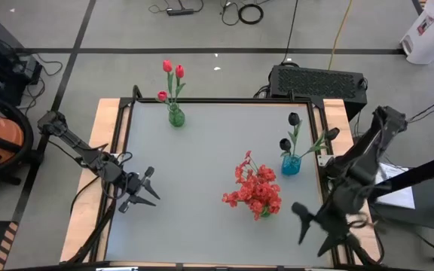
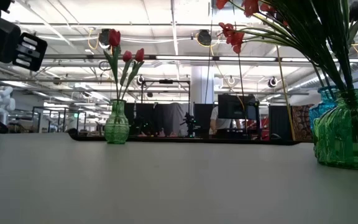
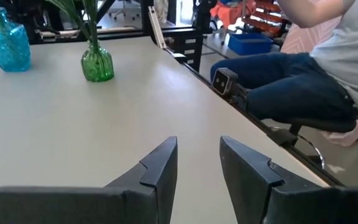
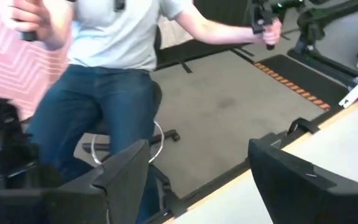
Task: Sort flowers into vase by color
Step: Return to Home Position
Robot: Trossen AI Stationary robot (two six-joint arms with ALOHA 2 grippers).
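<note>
Grey table top (image 1: 202,150) with three upright vases and both arms at its near side, the right one still moving, in a pose that keeps the fingers clear of the stems now that the sorting looks complete. Bushy red blossoms (image 1: 255,188) fill a green vase (image 2: 347,137) toward the near right. Black tulips (image 1: 293,120) rise from the blue vase (image 1: 291,164) just behind it. Red-pink tulips (image 1: 172,71) stand in a second green vase (image 1: 175,117) at the far edge, well apart from the other two. No loose flower shows on the surface, so each colour appears to have its own holder. Left gripper (image 1: 151,188) hovers near the left edge, fingers parted with nothing between them, well apart from every vase. Right gripper (image 1: 309,228) moves at the near right corner, fingers spread wide and empty, near the red bunch but not touching it.
</note>
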